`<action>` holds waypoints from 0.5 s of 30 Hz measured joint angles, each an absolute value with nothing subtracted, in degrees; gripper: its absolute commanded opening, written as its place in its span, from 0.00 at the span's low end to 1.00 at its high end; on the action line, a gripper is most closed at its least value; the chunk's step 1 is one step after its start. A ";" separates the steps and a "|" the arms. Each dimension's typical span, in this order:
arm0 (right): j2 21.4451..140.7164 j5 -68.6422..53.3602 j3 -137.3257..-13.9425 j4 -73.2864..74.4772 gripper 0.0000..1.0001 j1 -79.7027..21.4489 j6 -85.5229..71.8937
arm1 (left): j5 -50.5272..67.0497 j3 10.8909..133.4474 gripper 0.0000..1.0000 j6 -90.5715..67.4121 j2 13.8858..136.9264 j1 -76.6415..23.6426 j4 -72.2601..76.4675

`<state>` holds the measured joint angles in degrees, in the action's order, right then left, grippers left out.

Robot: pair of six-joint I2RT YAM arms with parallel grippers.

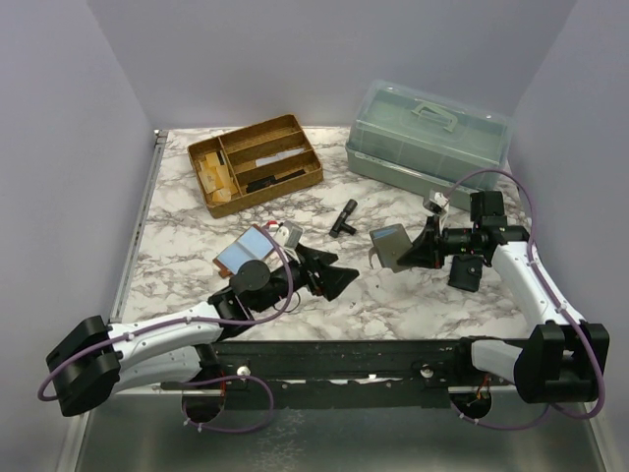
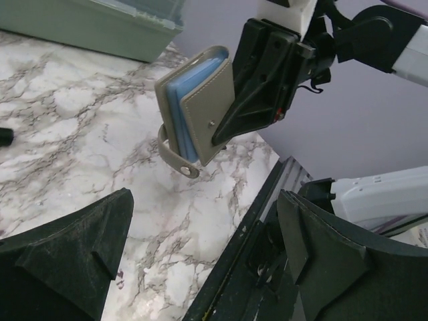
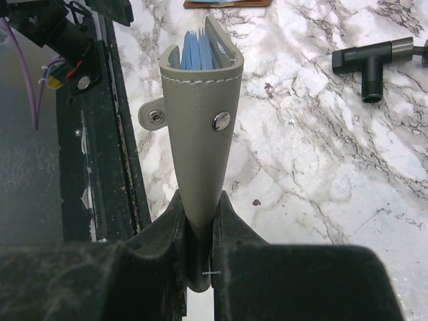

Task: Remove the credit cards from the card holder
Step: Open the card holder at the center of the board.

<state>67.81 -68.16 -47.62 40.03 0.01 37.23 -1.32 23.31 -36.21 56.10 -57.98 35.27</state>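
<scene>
My right gripper (image 3: 199,207) is shut on the lower end of the grey card holder (image 3: 200,114), which it holds off the marble table with the mouth pointing away. Light-blue credit cards (image 3: 197,50) stick out of that mouth. The left wrist view shows the same card holder (image 2: 200,107) with the cards (image 2: 179,100) inside and its snap strap hanging loose. My left gripper (image 2: 206,200) is open and empty, a short way from the holder. From above, the left gripper (image 1: 346,275) faces the holder (image 1: 391,246). An open brown-edged booklet with light-blue leaves (image 1: 241,253) lies on the table behind the left wrist.
A wooden divided tray (image 1: 257,162) sits at the back left and a green-grey plastic box (image 1: 428,133) at the back right. A black T-shaped part (image 1: 344,218) lies mid-table. A small red-and-white item (image 1: 286,234) rests beside the open booklet. The black base rail (image 1: 344,354) runs along the near edge.
</scene>
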 measured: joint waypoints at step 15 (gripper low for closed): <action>68.16 -70.35 -47.75 43.33 0.00 0.01 41.32 | 4.73 19.77 0.97 -29.28 59.57 -57.71 48.31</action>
